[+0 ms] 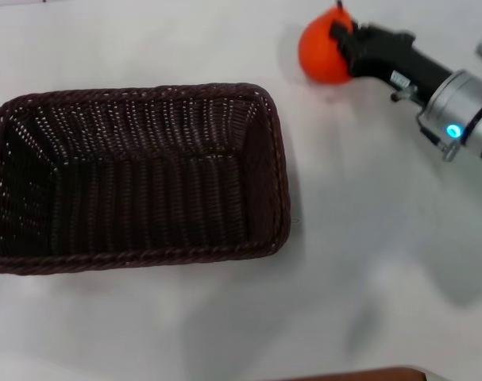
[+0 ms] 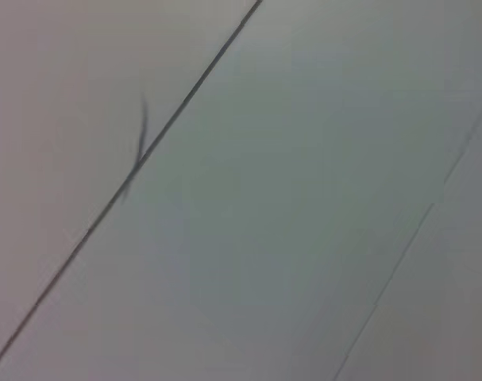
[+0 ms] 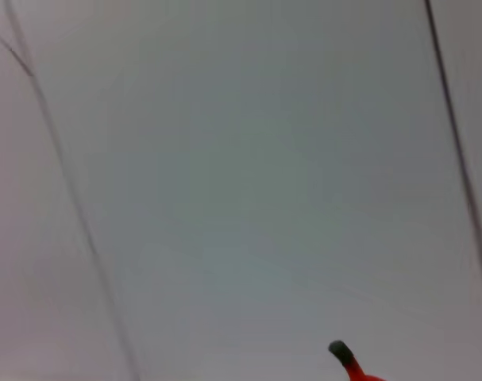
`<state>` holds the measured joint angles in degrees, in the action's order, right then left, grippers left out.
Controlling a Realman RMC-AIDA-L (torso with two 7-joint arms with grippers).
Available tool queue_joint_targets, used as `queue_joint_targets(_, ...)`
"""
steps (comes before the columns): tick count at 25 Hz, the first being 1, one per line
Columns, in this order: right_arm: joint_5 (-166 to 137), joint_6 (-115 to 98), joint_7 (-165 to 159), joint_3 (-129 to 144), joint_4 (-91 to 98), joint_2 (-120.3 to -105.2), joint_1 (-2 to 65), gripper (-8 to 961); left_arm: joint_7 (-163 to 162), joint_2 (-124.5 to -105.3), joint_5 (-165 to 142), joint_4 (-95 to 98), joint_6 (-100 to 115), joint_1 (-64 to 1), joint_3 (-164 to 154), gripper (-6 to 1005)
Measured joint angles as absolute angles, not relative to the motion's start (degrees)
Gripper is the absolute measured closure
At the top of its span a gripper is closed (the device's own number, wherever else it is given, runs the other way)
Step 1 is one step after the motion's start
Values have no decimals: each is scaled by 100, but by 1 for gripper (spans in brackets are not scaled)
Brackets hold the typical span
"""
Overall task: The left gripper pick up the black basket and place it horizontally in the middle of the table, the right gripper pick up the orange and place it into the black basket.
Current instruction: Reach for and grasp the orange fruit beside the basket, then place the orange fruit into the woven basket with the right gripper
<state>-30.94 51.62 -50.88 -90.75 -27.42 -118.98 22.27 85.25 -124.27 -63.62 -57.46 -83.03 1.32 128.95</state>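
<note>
basket lying on the table left of centre, orange far right behind it

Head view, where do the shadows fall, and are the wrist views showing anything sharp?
Head view: soft grey shadows on the table below the right gripper at the orange, and beneath the black basket. Left wrist view: only a pale surface with thin dark lines, soft. Right wrist view: the same, with the orange's stem tip slightly blurred.

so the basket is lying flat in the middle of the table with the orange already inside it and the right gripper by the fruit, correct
Not quite. The head view shows the black basket empty. The orange is up off the table beyond the basket's far right corner, with the right gripper holding it. The rest of the statement holds.
</note>
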Motion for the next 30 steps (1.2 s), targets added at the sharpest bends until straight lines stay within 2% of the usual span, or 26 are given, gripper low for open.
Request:
queue_joint_targets(3, -3460, 5760, -5298, -8994, -3520, -11864, 1797, 785, 9007, -12424, -6180, -5278, -8669, 92, 13151, 273)
queue_joint_targets(8, -4674, 6702, -5688, -8780, -4801, -11932, 1279, 842, 9360, -12420, -6028, -4630, -9046, 23, 13512, 273)
queue_joint_targets(15, -5329, 7144, -6007, -8233, -4946, -11943, 1559, 886, 9670, -12418, -6018, -4207, -9407, 42, 13751, 271)
queue_joint_targets(20, -5303, 7142, -6340, -8253, -4441, -11934, 1904, 651, 9897, -12418, -6014, -3767, -9647, 36, 14015, 270)
queue_joint_targets(25, -5295, 7314, -6543, -8504, -3920, -11930, 2173, 538, 10231, -12412, -6010, -3406, -9811, 10, 14218, 270)
queue_joint_targets(30, -5228, 7705, -6345, -9427, -3607, -11948, 1988, 426, 10984, -12409, -6010, -3038, -9825, -7, 14416, 269)
